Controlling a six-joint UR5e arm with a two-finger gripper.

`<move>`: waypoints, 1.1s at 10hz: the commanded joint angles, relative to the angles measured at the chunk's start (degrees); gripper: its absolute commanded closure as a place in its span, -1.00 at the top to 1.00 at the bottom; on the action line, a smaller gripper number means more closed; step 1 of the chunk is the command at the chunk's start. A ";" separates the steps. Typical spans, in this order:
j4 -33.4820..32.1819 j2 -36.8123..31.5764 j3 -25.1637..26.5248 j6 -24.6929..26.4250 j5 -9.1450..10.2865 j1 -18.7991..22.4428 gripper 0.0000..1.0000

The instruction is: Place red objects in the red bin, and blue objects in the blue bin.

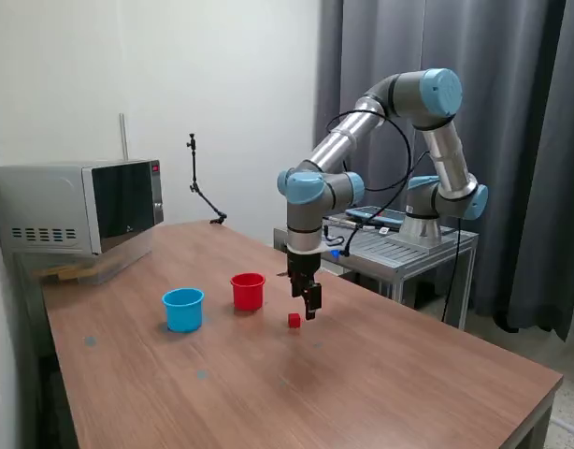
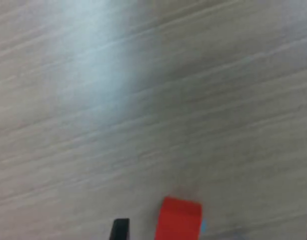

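The claw (image 1: pixel 311 309) hangs low with jaws apart, empty; a red cube (image 1: pixel 294 320) sits on the desk (image 1: pixel 380 374) just beside it; descending off-centre could knock the cube away

Lying on wood just beside red cup (image 1: pixel 248 291): tiny red cube (image 1: pixel 294 320); light blue cup (image 1: pixel 183 310) standing upright nearby.

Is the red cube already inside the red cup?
No, in the exterior view the red cube sits on the bare table, apart from the red cup and beside the gripper.
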 commanded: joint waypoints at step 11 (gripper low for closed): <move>-5.97 -1.70 4.81 10.63 -0.85 0.30 1.00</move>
